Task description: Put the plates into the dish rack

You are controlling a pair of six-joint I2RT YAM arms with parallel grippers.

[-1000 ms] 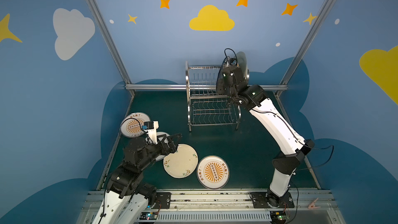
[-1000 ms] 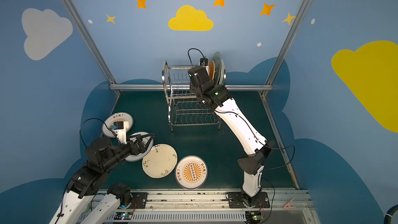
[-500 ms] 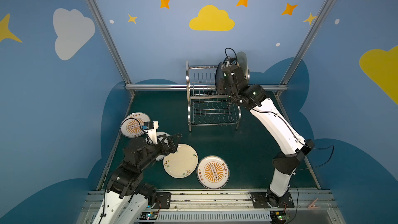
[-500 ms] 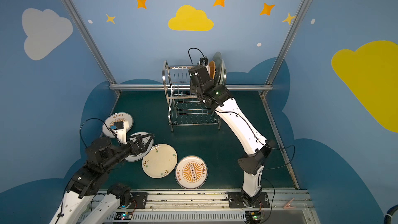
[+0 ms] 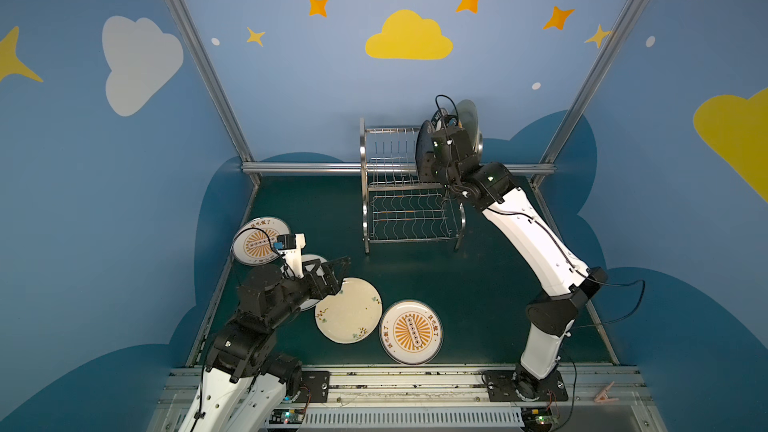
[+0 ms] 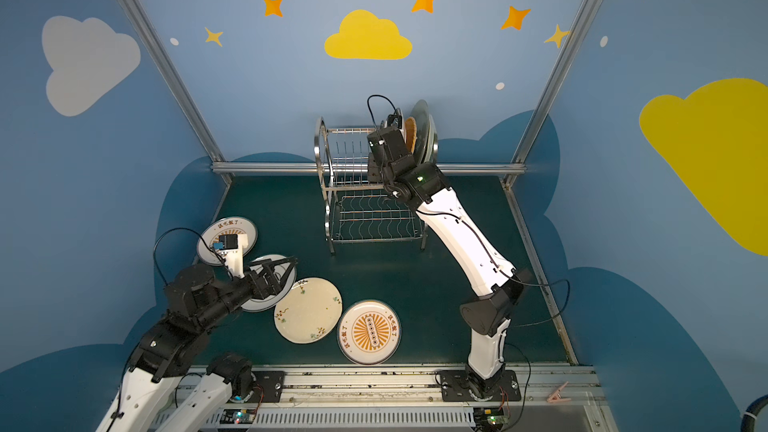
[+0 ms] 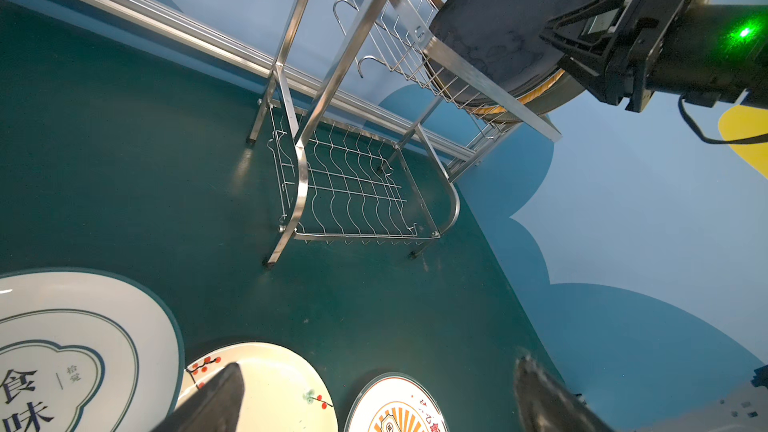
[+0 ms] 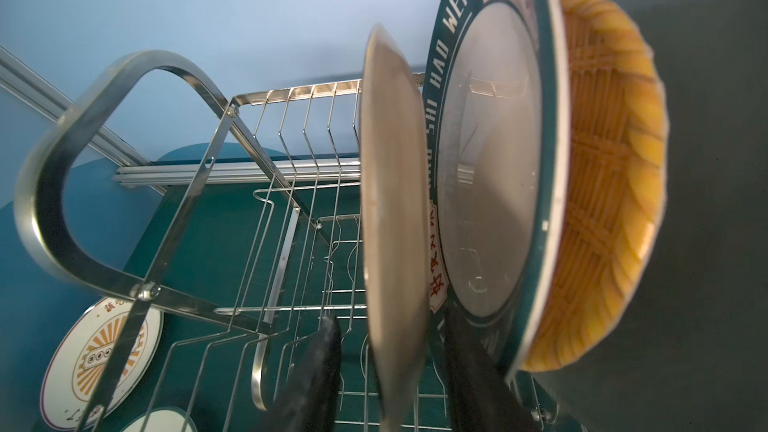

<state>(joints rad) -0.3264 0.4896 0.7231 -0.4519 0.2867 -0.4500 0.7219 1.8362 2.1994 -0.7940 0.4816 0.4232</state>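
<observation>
Here, the right gripper (image 8: 391,320) straddles the round matte black plate (image 8: 395,201), which stands on edge in the slotted upper tier of the shiny stainless-steel wire dish rack (image 8: 41,184). Its jaws are apart: in the right wrist view one dark finger (image 8: 316,367) lies on each side of the plate's lower rim, with a sliver of gap on both sides, so nothing is clamped. Just behind the black plate stand the teal-rimmed white plate (image 8: 490,160) and the yellow woven-look plate (image 8: 602,201), close together. In both top views a plain pale green plate (image 5: 467,118) stands at the rack's end beyond them. The teal rim carries white letters reading "SHI", "HAO" and "WEI", plus red Chinese characters I cannot make out.

The left gripper (image 5: 344,275) hovers with its jaws spread wide and empty, low over the dark green tabletop (image 5: 478,284). It is above the cloud-emblem white plate (image 7: 83,347) and the cream floral plate (image 5: 349,309). The emblem shows the large characters 食 and 味. Two orange-sunburst white plates (image 5: 409,332) (image 5: 257,241) lie flat, with small characters around their rims.
</observation>
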